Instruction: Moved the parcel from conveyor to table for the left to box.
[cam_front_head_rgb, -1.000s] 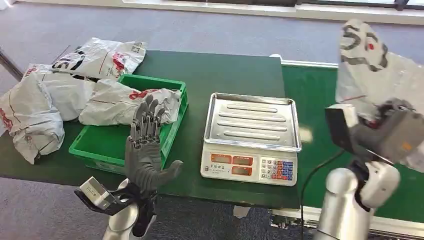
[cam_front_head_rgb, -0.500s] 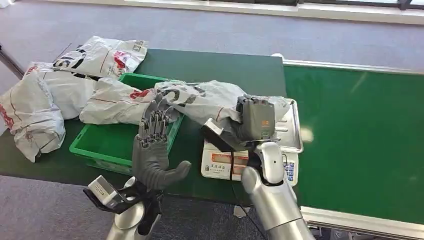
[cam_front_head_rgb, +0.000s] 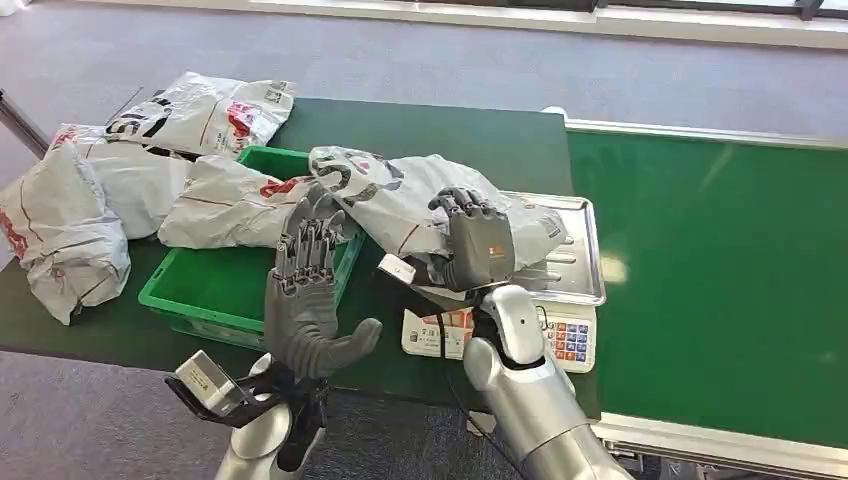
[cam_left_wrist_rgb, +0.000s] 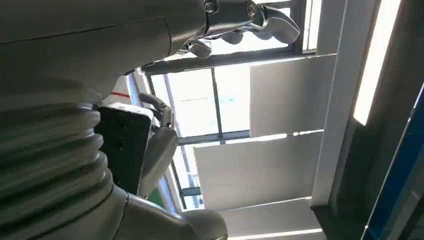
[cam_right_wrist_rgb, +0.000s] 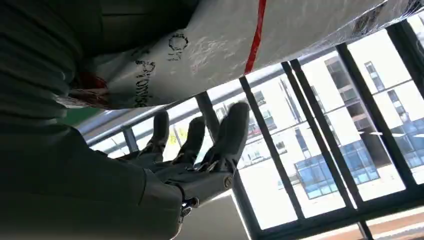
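Observation:
The parcel (cam_front_head_rgb: 400, 195), a white-grey plastic mailer with red and black print, lies across the scale's steel tray (cam_front_head_rgb: 585, 255) and the far right corner of the green crate (cam_front_head_rgb: 215, 290). My right hand (cam_front_head_rgb: 475, 245) sits against the parcel's right part over the tray. In the right wrist view its fingers (cam_right_wrist_rgb: 225, 135) are straight and apart with nothing between them, and the parcel (cam_right_wrist_rgb: 215, 45) lies beside the wrist. My left hand (cam_front_head_rgb: 305, 295) stands raised in front of the crate, fingers up and spread, holding nothing.
The electronic scale (cam_front_head_rgb: 565, 338) stands on the dark green table (cam_front_head_rgb: 440, 130). The green conveyor belt (cam_front_head_rgb: 720, 270) runs along the right. Several more mailers (cam_front_head_rgb: 90, 200) are piled at the table's left, one lying in the crate.
My right arm swung the parcel from above the conveyor leftward and laid it over the scale tray and crate edge. Its fingers have since spread. The left hand barely moved.

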